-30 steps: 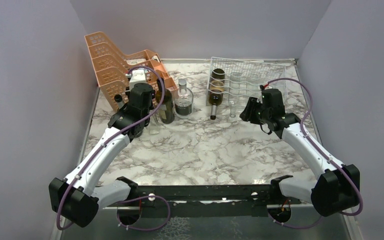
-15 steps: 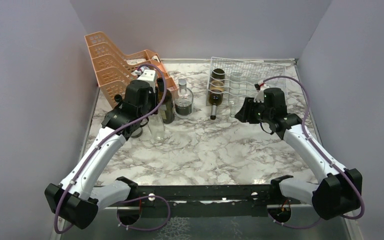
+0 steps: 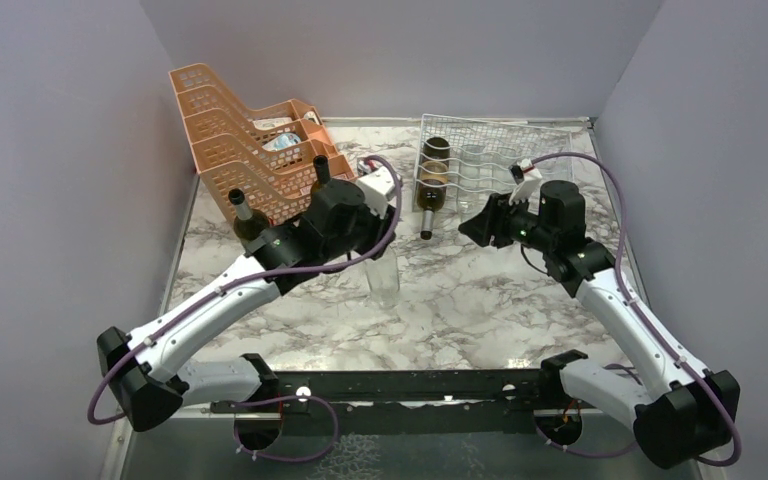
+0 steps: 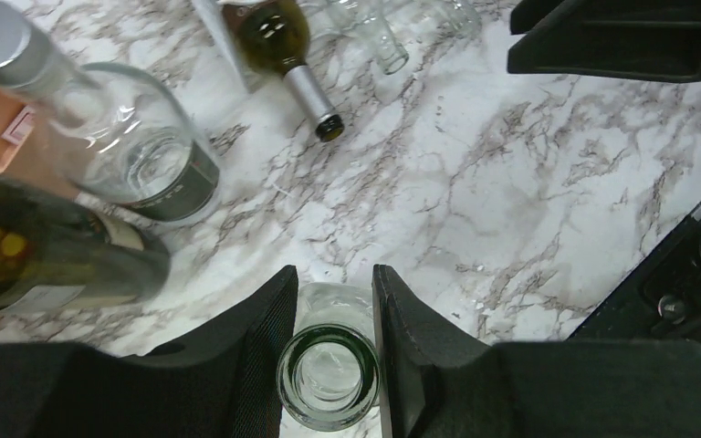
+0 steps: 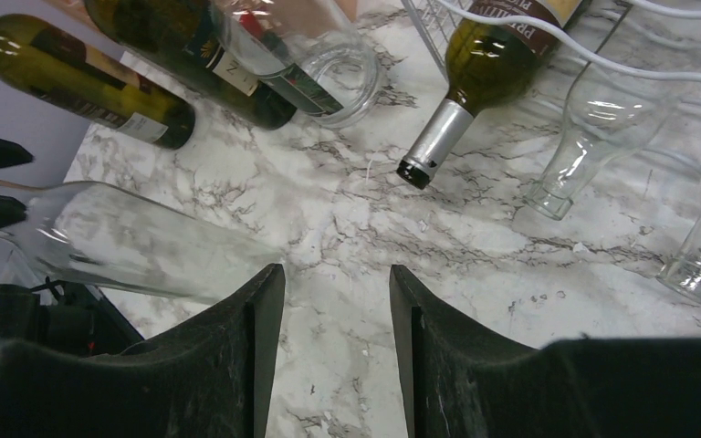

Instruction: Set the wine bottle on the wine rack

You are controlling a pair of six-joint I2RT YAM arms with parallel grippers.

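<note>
My left gripper (image 3: pixel 378 243) is shut on the neck of a clear glass wine bottle (image 3: pixel 385 283), which hangs upright over the middle of the table. In the left wrist view the bottle's open mouth (image 4: pixel 329 379) sits between my fingers (image 4: pixel 265 338). The silver wire wine rack (image 3: pixel 500 135) stands at the back right. It holds a dark green bottle (image 3: pixel 432 180) in its left cradle and clear bottles (image 5: pixel 593 114) beside it. My right gripper (image 3: pixel 472 226) is open and empty in front of the rack, and its open jaws (image 5: pixel 336 278) face the held bottle (image 5: pixel 128 239).
Orange stacked trays (image 3: pixel 230 125) stand at the back left. Two dark wine bottles (image 3: pixel 246 214) (image 3: pixel 322 172) stand in front of them. A squat clear bottle with a silver cap (image 4: pixel 137 160) stands near them. Grey walls enclose the table on three sides.
My left arm has lifted the clear bottle from beside the dark bottles and carried it right toward the table's middle. My right gripper has shifted a little left.
</note>
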